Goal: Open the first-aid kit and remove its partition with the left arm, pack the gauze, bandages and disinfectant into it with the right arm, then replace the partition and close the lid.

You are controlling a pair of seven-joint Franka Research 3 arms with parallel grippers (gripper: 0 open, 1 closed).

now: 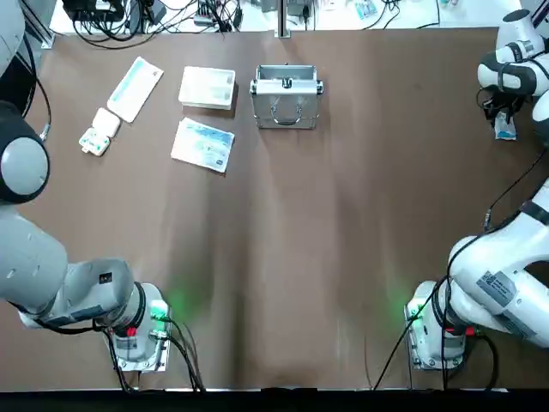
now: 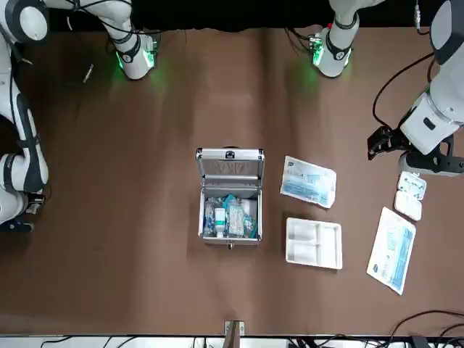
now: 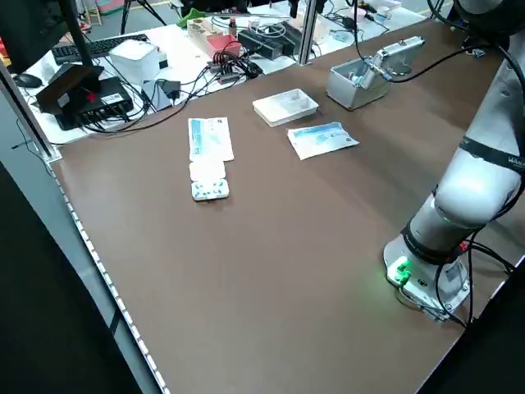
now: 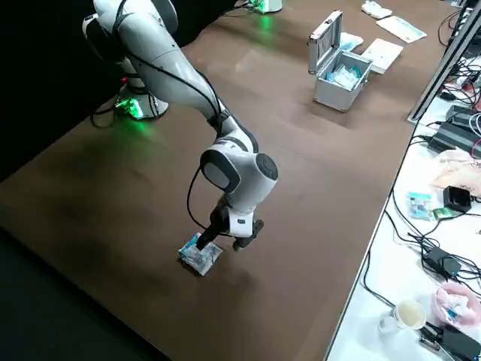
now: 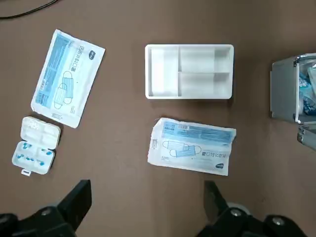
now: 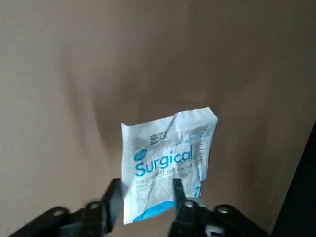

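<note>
Packing was the step in hand: the right gripper (image 6: 147, 183) hung with fingers spread about the white "Surgical" packet (image 6: 168, 158) at the table's right, and the next move called for pinching it. The cream three-compartment partition (image 5: 163, 71) sat beside the part-filled silver case (image 4: 334, 96), lid (image 2: 230, 168) up; the left gripper (image 5: 149, 190) waited, fingers apart, near the mask packets (image 5: 192, 146).

"Surgical" is printed in blue on the white packet (image 6: 168, 163) near the worktop's right edge, beside a QR code (image 6: 158, 138). Two mask packets (image 5: 68, 78) (image 5: 191, 146) on the worktop carry Chinese characters, including "医用".
</note>
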